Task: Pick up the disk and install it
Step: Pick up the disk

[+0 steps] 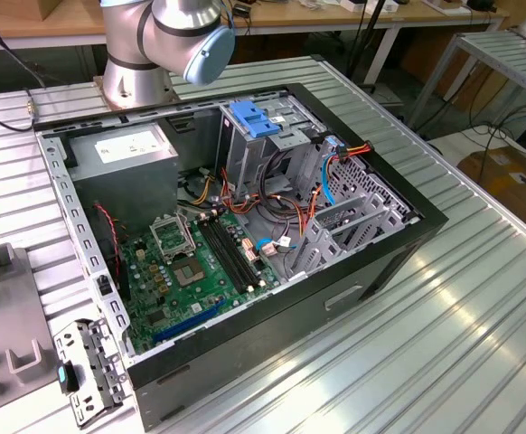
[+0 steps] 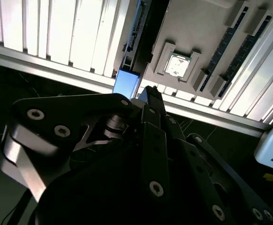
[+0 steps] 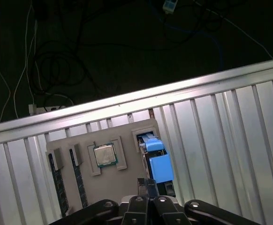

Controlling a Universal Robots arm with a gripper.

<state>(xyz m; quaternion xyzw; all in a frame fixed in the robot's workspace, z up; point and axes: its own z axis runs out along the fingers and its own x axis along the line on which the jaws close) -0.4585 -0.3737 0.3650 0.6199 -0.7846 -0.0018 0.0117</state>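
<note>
The disk (image 3: 161, 168) — bright blue rails, standing edge-on in a grey tray (image 3: 127, 136) slot — lies just beyond the gripper (image 3: 147, 186), which is aimed at it with fingers drawn together, holding nothing.

The computer case (image 1: 362, 271) lies in the middle of the table (image 1: 480, 344), with the arm's base (image 1: 132, 77) behind it at the far edge. A tray (image 1: 10, 307) sits by the table's edge on the exterior view's left. In the first wrist view, the tray holds the disk (image 3: 156, 161) in a pocket, a processor (image 3: 104, 155) beside it and two memory sticks (image 3: 56, 180) beyond that
</note>
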